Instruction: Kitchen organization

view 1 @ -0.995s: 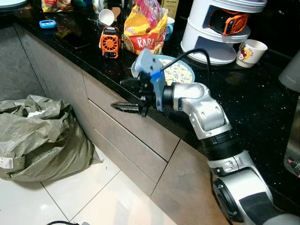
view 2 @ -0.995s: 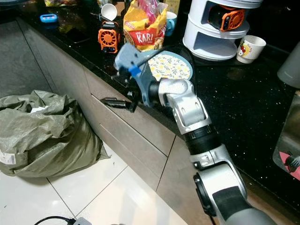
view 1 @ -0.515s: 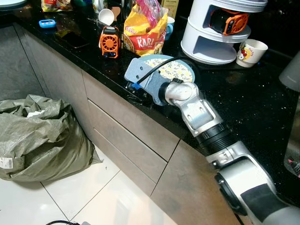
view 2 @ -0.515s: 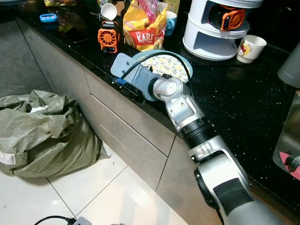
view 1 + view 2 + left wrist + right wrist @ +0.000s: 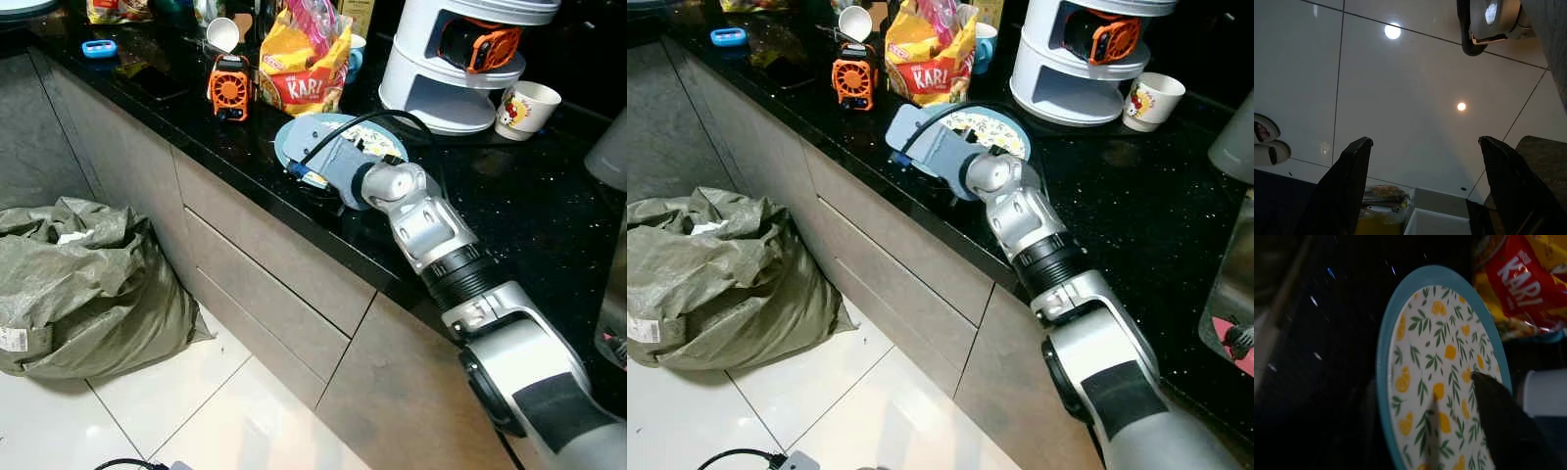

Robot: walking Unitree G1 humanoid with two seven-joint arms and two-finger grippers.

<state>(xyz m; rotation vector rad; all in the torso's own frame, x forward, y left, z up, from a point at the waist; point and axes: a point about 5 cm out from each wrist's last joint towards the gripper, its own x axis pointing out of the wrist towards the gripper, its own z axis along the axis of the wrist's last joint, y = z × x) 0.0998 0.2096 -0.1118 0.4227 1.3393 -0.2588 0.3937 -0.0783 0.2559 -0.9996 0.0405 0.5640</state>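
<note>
The right tool (image 5: pixel 1449 431) hangs over the round blue-rimmed plate with a lemon-and-leaf pattern (image 5: pixel 1442 367), which lies near the front edge of the black speckled counter (image 5: pixel 519 206); its fingers stand apart. Behind the plate stand a yellow-red snack bag reading "KARI" (image 5: pixel 302 69) and a small orange fan (image 5: pixel 228 88). The left tool (image 5: pixel 1420 186), fingers apart, points at the glossy tiled floor (image 5: pixel 1400 88).

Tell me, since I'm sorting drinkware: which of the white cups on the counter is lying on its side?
The small white cup at the back, just behind the orange fan, lies tipped with its mouth showing. The cartoon-printed cup beside the white tiered stand stands upright.
</note>
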